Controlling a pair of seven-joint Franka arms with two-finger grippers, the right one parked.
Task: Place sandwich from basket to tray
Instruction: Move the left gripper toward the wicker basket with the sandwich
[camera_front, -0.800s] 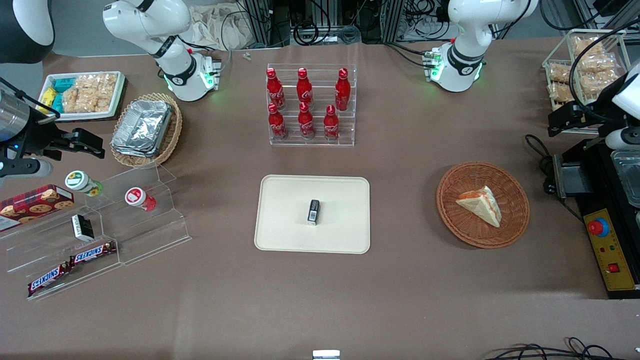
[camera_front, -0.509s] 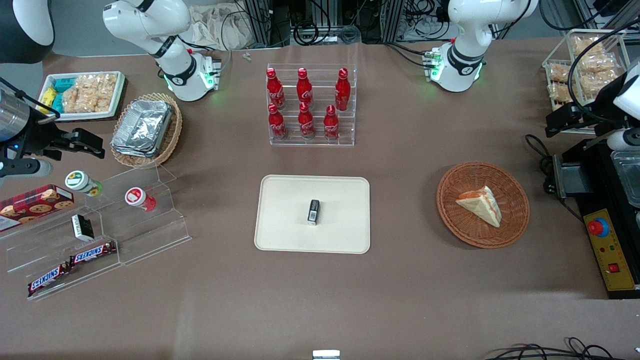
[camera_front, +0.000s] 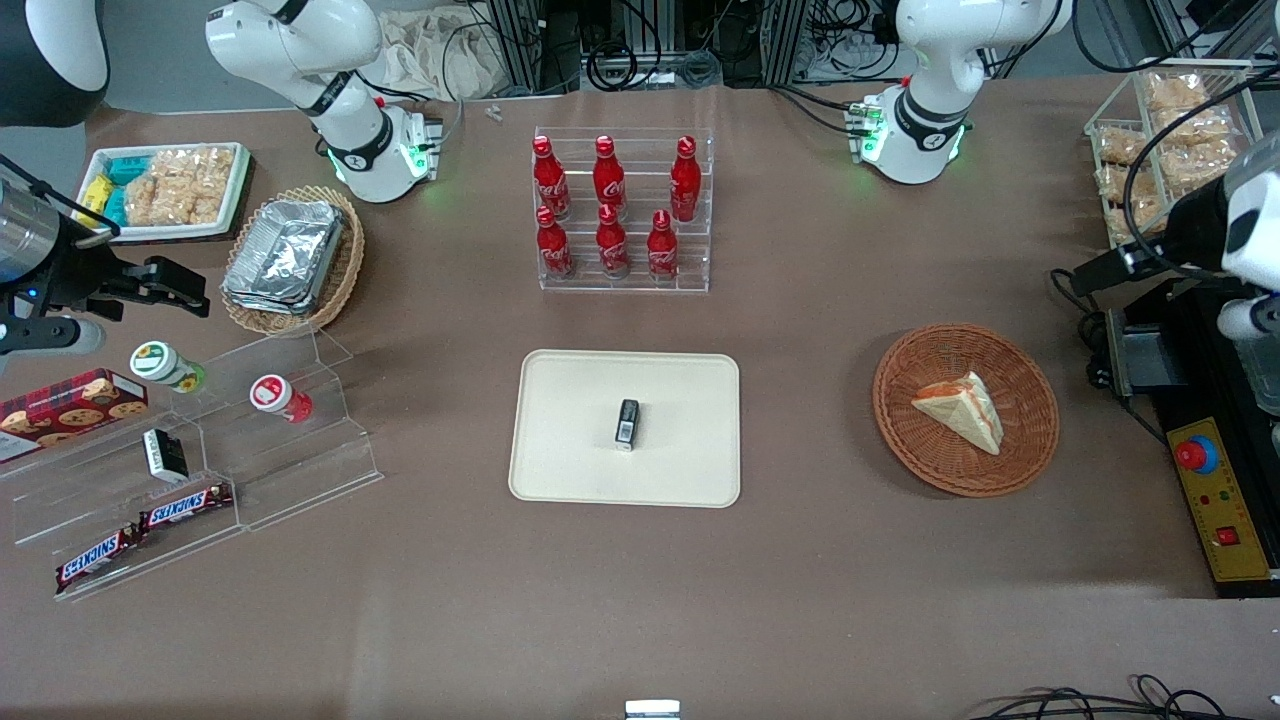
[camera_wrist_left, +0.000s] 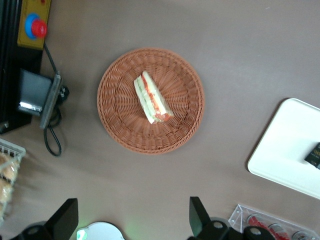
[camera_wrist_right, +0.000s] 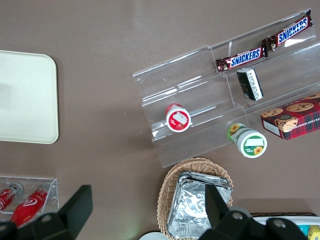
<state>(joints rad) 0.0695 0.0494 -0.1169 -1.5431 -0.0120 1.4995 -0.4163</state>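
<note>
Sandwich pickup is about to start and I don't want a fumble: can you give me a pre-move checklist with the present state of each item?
1. Sandwich lies inside the basket, nothing on top of it: ok.
2. Gripper empty, jaws open wide: ok.
3. Gripper lined up over the sandwich: not ok; it sits high and off to the side, outside the basket's rim.
4. Tray has free room: ok, though a small black packet lies at its middle.
5. Path from basket to tray free of things: ok.

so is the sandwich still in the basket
Yes, the sandwich lies in the basket; the open pincer hangs above, apart.
</note>
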